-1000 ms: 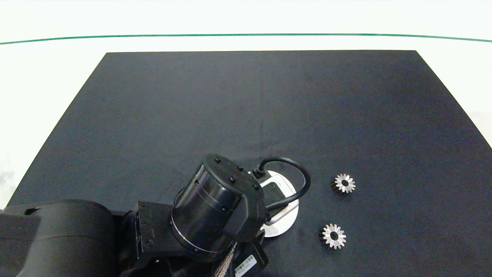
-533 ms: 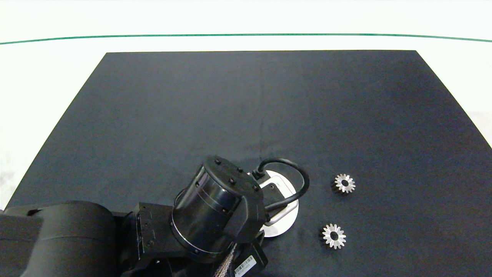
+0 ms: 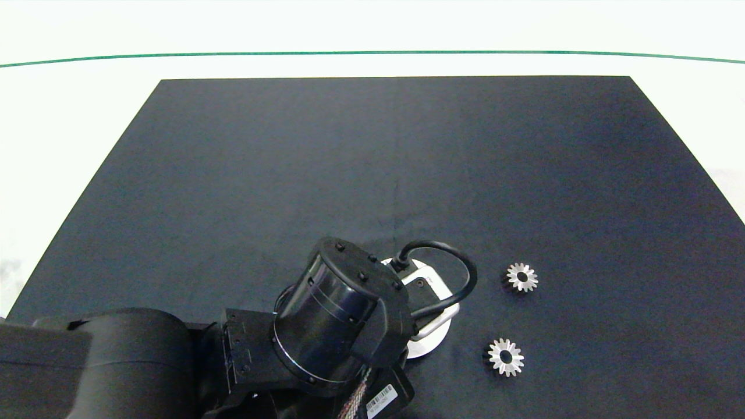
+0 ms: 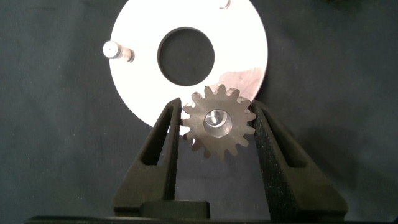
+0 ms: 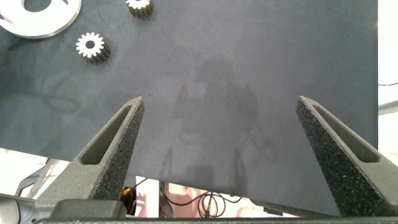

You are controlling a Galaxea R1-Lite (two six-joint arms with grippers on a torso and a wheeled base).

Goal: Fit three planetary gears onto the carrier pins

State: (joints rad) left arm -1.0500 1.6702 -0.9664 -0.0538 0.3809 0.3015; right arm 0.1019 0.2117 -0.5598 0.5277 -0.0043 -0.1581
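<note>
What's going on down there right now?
Left gripper grips one gear over the white disc. Right gripper open, idle. Two gears wait. Nothing blocking.

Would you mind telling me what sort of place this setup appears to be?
Probably a robotics lab test bench: a black mat covers a table, holding only small gears and a white carrier disc, with the left gripper holding one gear.

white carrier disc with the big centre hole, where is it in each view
Head view: the flat white carrier disc peeks out near bottom centre, mostly hidden under the left arm.
Left wrist view: it fills the top centre, behind the silver gear held in the left gripper.
Right wrist view: only its edge shows, top left corner.
Shared landmark: the black mat.
</note>
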